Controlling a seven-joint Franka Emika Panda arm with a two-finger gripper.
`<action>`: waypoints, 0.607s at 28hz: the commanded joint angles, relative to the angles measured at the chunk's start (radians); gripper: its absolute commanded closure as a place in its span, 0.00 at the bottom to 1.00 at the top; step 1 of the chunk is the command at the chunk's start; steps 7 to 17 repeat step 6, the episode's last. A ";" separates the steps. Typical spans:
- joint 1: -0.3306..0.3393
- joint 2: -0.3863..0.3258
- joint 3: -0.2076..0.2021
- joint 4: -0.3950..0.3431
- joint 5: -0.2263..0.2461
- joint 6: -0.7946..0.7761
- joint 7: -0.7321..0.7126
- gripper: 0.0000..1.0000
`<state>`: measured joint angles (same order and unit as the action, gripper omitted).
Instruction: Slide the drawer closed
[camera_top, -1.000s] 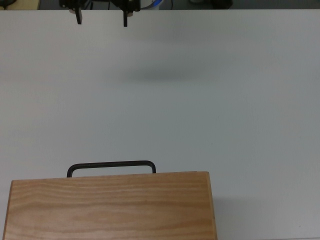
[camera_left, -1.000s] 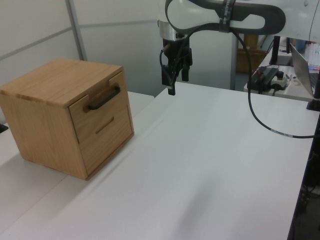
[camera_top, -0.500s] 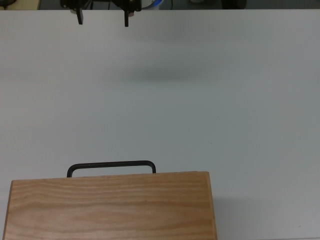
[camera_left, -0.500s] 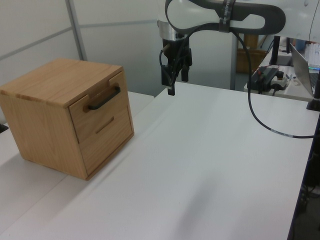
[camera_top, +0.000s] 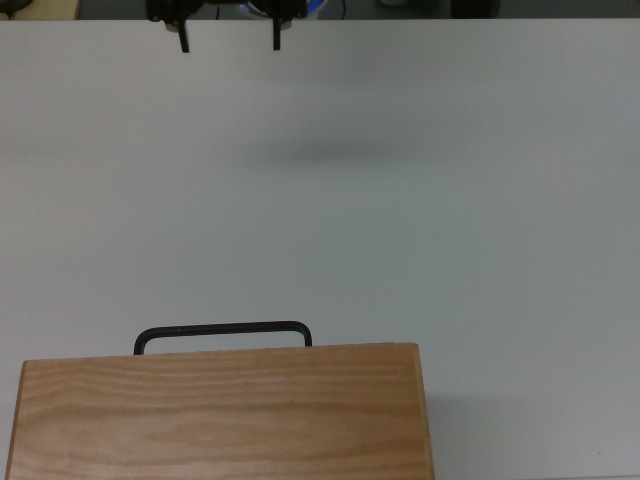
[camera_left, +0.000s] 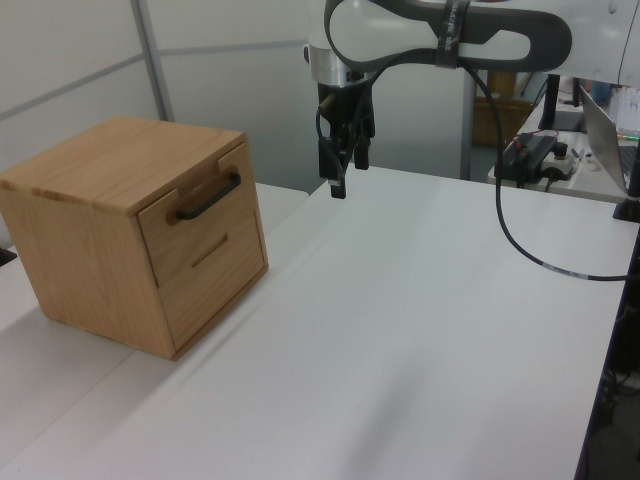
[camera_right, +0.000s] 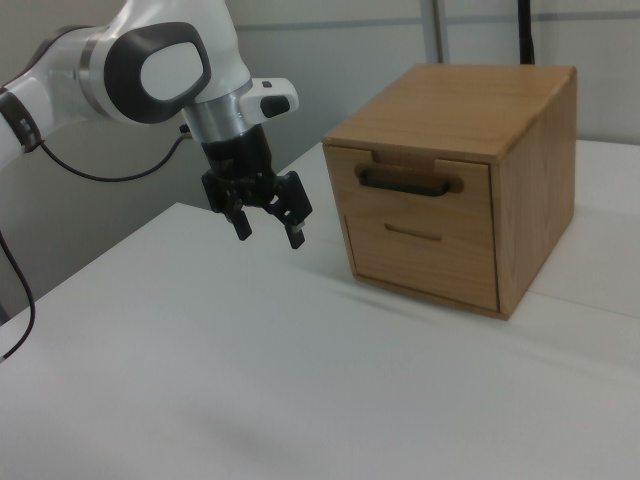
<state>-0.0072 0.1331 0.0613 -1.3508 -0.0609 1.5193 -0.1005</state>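
Note:
The drawer (camera_left: 190, 222) is the upper one of a light wooden cabinet (camera_left: 110, 165) and carries a black bar handle (camera_left: 208, 198). Its front panel (camera_right: 412, 205) sits about level with the cabinet face. From above, only the handle (camera_top: 222, 328) shows past the cabinet top (camera_top: 220, 410). My gripper (camera_left: 345, 172) hangs open in the air over the far part of the table, well away from the drawer and holding nothing. It also shows at the top view's upper edge (camera_top: 230, 44) and in the right view's left half (camera_right: 270, 236).
The white table (camera_left: 400, 330) spreads wide between the cabinet and the arm. A black cable (camera_left: 510, 225) droops from the arm at the left view's right. A laptop (camera_left: 605, 130) and a power strip (camera_left: 535, 150) stand beyond the table's far right corner.
The gripper has shifted a little to the top view's right, and slightly left and down in the left view. It stays open. The drawer and cabinet have not moved.

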 joint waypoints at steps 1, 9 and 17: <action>0.003 -0.020 0.000 -0.016 0.029 -0.042 -0.022 0.00; 0.006 -0.024 0.014 -0.016 0.026 -0.102 -0.025 0.00; 0.006 -0.024 0.014 -0.016 0.026 -0.102 -0.025 0.00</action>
